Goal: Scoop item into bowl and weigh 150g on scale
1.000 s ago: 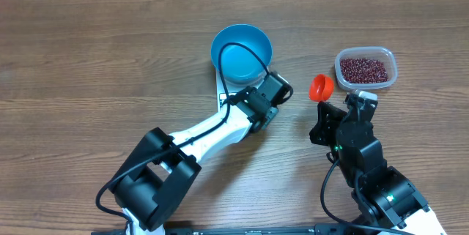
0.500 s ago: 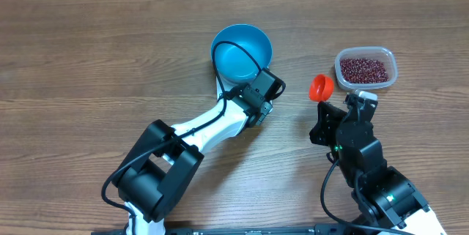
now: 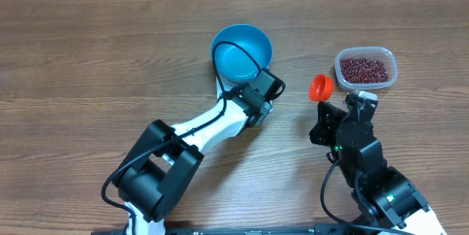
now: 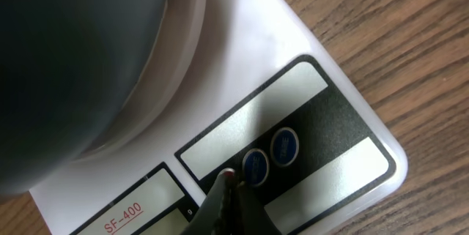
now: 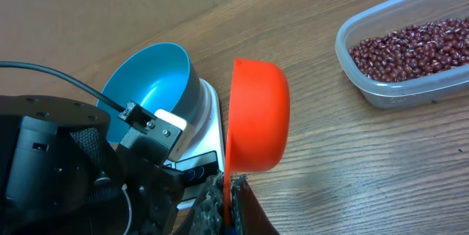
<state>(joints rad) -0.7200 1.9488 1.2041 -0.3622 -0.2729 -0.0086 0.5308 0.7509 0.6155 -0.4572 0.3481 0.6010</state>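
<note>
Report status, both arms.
Left jaws shut at scale buttons; right jaws shut on orange scoop. Bowl empty on scale. Beans in tub, unobstructed.

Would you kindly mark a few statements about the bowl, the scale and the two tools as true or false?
1. The blue bowl sits on the scale. True.
2. The bowl already holds beans. False: it is empty; the beans lie in the clear tub.
3. The right tool is shut on the orange scoop. True.
4. The left tool is open above the tub. False: it is shut, its tip at the scale's buttons.
</note>
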